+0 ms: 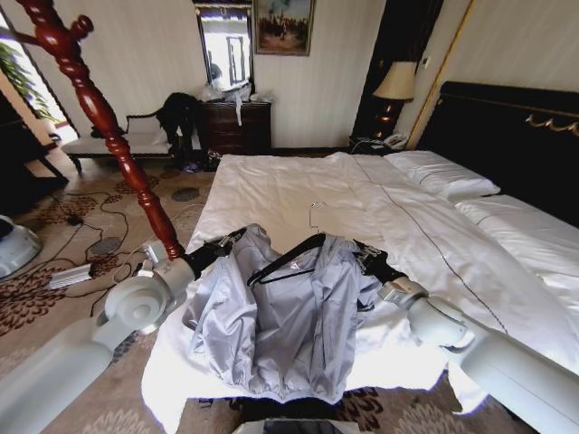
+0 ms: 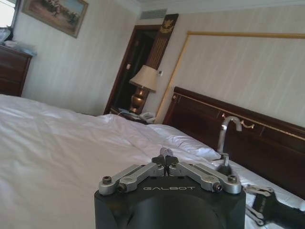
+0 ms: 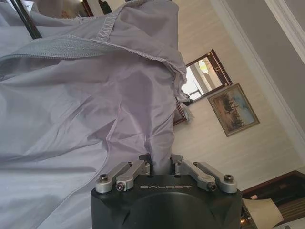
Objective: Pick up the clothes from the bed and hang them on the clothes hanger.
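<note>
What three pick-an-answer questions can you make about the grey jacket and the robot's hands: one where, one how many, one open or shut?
1. Where is the slim black hanger?
A) in a drawer
B) tucked in the thin light grey jacket
C) on the floor
2. How many grippers hold the jacket?
A) none
B) one
C) two
3. The right gripper is:
A) shut on fabric
B) wide open
C) holding a cup

Answers: B, the hanger's bar pokes out at the collar; C, the left gripper and the right gripper each pinch a side; A, its fingers clamp grey cloth.
</note>
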Robot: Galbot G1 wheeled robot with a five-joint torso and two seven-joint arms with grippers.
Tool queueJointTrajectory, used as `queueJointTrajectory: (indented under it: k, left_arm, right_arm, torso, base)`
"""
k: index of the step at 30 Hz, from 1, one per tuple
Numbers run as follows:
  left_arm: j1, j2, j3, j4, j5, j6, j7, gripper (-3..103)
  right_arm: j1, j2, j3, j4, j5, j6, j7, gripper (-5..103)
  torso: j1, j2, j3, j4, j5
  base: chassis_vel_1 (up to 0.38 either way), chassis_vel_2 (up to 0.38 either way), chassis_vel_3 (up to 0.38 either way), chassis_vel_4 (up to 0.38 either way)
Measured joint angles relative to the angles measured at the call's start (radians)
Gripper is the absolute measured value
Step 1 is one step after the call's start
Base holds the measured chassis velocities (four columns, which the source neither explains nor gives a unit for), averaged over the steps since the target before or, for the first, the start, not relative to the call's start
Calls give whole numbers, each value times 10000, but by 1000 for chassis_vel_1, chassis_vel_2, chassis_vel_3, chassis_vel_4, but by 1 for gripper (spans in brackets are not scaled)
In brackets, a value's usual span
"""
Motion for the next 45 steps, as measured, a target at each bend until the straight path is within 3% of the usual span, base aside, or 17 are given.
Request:
queueJointTrajectory:
  k: [7, 19, 27, 29, 40, 45]
  left_arm:
    - [-721, 153, 635, -717, 57, 123, -337, 0]
    - [-2497, 143, 2180, -569, 501, 630, -921, 0]
    - [-2946, -81, 2869, -418, 860, 720, -775, 0]
    - [-3029, -245, 2987, -292, 1052, 746, -660, 0]
    - [-2918, -314, 2893, -48, 1380, 748, -226, 0]
    - [-2974, -347, 2879, 127, 1438, 740, -74, 0]
  right_arm:
    - [449, 4, -206, 51, 450, -308, -12, 18]
    - [1820, 255, -1246, 729, 1446, -1175, -16, 18]
    - [3085, 753, -2430, 401, 1544, -1362, 7, 18]
    - [3879, 1083, -3174, 77, 1540, -1409, 17, 18]
    - [6073, 2393, -5449, -786, 1807, -1644, 208, 18]
    - [6434, 2863, -5877, -866, 1863, -1824, 240, 18]
  torso:
    - [0, 0, -1, -3, -1]
    - [1, 0, 0, -1, -3]
    - [2, -1, 0, -4, -1]
    - [2, 0, 0, -2, -3]
    - [2, 0, 1, 2, -4]
    - [2, -1, 1, 0, -2]
  base:
    - [0, 0, 0, 0]
    - [0, 0, 0, 0]
    - [0, 0, 0, 0]
    - [0, 0, 0, 0]
    - [0, 0, 0, 0]
    - [0, 0, 0, 0]
